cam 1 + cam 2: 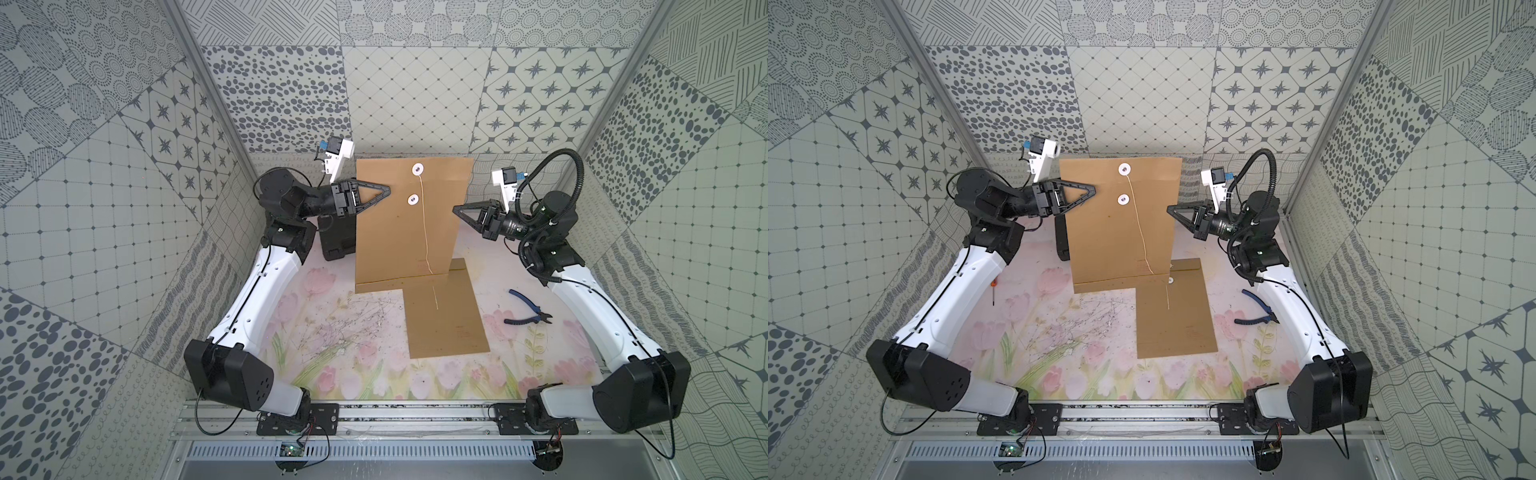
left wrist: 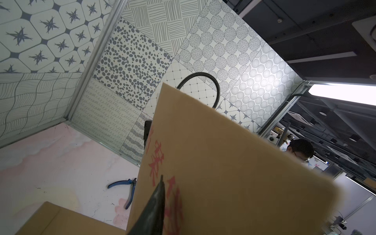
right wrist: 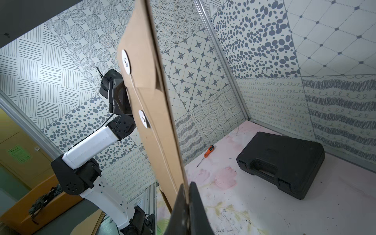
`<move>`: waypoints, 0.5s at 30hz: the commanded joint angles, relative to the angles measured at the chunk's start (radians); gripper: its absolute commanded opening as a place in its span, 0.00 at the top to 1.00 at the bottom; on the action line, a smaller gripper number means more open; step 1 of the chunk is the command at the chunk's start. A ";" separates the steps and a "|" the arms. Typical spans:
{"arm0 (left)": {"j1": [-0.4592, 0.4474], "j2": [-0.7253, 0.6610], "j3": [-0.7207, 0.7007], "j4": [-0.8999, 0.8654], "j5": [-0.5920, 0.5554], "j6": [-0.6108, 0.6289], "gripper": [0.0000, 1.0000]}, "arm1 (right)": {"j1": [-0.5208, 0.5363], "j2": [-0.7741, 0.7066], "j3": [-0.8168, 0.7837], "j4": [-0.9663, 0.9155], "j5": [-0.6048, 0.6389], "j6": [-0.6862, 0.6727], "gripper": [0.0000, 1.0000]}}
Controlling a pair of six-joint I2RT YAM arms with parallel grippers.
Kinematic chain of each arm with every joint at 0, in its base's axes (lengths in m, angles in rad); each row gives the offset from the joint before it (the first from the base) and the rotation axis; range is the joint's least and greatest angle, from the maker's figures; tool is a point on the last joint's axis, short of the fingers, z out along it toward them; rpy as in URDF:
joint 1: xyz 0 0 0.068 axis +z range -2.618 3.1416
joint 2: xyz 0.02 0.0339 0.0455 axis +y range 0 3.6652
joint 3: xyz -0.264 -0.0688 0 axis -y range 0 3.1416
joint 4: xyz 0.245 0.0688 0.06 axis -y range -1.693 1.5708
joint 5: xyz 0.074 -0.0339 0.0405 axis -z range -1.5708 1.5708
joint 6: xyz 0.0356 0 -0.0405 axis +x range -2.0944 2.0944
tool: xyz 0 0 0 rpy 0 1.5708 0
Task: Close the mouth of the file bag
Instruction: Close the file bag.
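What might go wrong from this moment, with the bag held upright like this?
1. The right gripper pinches only the edge of the bag, and whether the left gripper holds it is unclear; the bag may swing or drop.
2. The string hangs loose, not wound round the lower disc; it may snag on the second bag beneath.

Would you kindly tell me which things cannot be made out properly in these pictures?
Left tool: the left wrist view shows one finger; the upright file bag hides the other, so its grip is unclear.
Black case: in both top views, mostly hidden behind that bag.
Red print on the bag: left wrist view, blurred and partly covered by the finger.
Screwdriver: in a top view, too small to make out.
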 commanded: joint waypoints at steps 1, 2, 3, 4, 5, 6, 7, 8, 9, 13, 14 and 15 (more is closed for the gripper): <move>0.005 -0.082 -0.101 -0.217 0.001 0.324 0.56 | 0.003 -0.017 0.022 0.069 -0.034 0.073 1.00; 0.004 -0.095 -0.124 -0.248 -0.012 0.378 0.56 | 0.004 -0.021 0.027 0.058 -0.039 0.081 1.00; 0.005 -0.100 -0.138 -0.256 -0.023 0.403 0.56 | 0.004 -0.025 0.031 0.041 -0.041 0.081 1.00; 0.004 -0.101 -0.148 -0.251 -0.034 0.408 0.57 | 0.007 -0.028 0.031 0.026 -0.044 0.083 1.00; 0.004 -0.098 -0.156 -0.222 -0.045 0.393 0.60 | 0.011 -0.031 0.030 0.013 -0.050 0.081 1.00; 0.006 -0.092 -0.163 -0.181 -0.053 0.367 0.64 | 0.017 -0.030 0.028 0.005 -0.057 0.082 1.00; 0.005 -0.084 -0.168 -0.129 -0.063 0.327 0.69 | 0.024 -0.031 0.022 0.005 -0.059 0.081 1.00; 0.005 -0.075 -0.171 -0.077 -0.066 0.285 0.74 | 0.029 -0.029 0.020 -0.002 -0.057 0.083 1.00; 0.004 -0.067 -0.175 -0.033 -0.063 0.253 0.79 | 0.030 -0.025 0.020 -0.007 -0.058 0.088 1.00; 0.008 -0.062 -0.186 -0.006 -0.067 0.236 0.93 | 0.031 -0.005 0.029 -0.004 -0.072 0.127 1.00; 0.010 -0.060 -0.185 0.001 -0.068 0.226 0.95 | 0.031 -0.003 0.031 -0.010 -0.073 0.125 1.00; 0.018 -0.058 -0.185 0.030 -0.069 0.194 0.98 | 0.031 -0.004 0.031 -0.021 -0.069 0.114 1.00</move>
